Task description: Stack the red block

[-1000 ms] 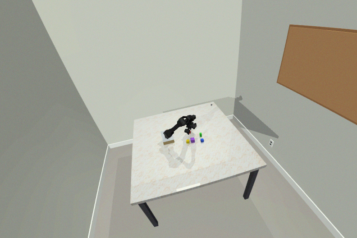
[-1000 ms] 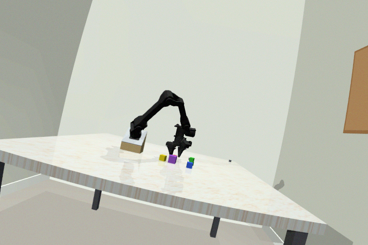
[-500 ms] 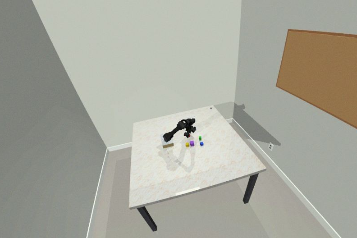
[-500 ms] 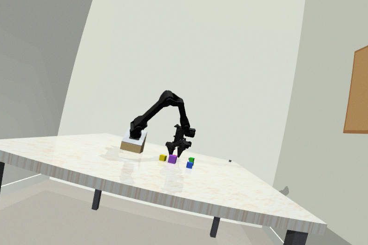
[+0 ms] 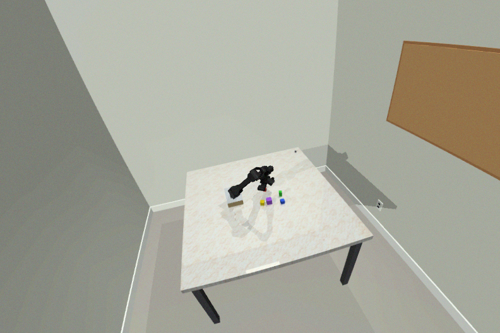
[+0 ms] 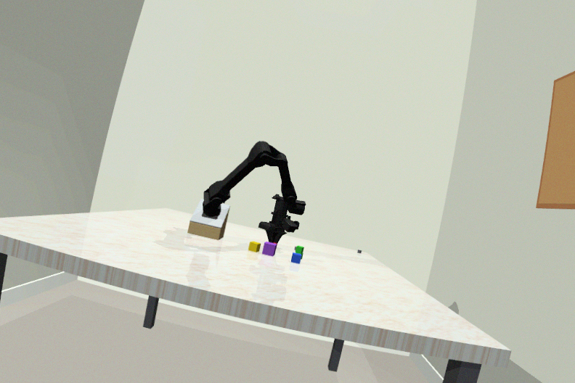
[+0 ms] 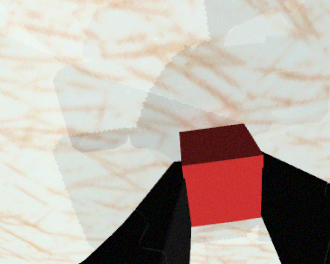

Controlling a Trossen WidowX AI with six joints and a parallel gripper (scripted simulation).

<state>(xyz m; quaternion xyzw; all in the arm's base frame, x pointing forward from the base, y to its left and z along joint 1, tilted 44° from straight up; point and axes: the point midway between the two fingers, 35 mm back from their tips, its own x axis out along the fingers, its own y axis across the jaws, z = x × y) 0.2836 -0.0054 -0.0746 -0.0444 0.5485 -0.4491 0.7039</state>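
Gripper: the black gripper (image 7: 223, 186) points down at the table, its two fingers closed in against the left and right faces of the red block, so it has hold of the block; the jaws stand narrow, no wider than the block itself
Red block: the red block (image 7: 223, 179) fills the lower middle of the wrist view, bright front face toward the camera and darker top face above it, pinched between the fingers; whether it rests on the table surface or is lifted off it cannot be told; in the top view only a sliver of red (image 5: 264, 189) shows under the gripper, and in the exterior view it is hidden behind the purple cube
Green tower: the green tower (image 5: 279, 192) stands upright at the centre of the top view, right of the gripper and apart from it; in the exterior view it (image 6: 299, 249) peeks up just behind the blue cube
Arm: the black arm (image 6: 261, 157) arches from its base up and then down to the gripper in the middle of the exterior view
Base: a tan and white block (image 6: 197, 230) under the arm's foot, left of the cubes
Other cubes: a yellow cube (image 6: 253, 246), a purple cube (image 6: 268, 249) and a blue cube (image 6: 295, 257) sit in a loose row below the gripper, each apart from the others
Table: a pale marbled table (image 6: 116, 252) on dark legs
Wall: a brown cork board (image 5: 454, 101) hangs at the upper right of the top view
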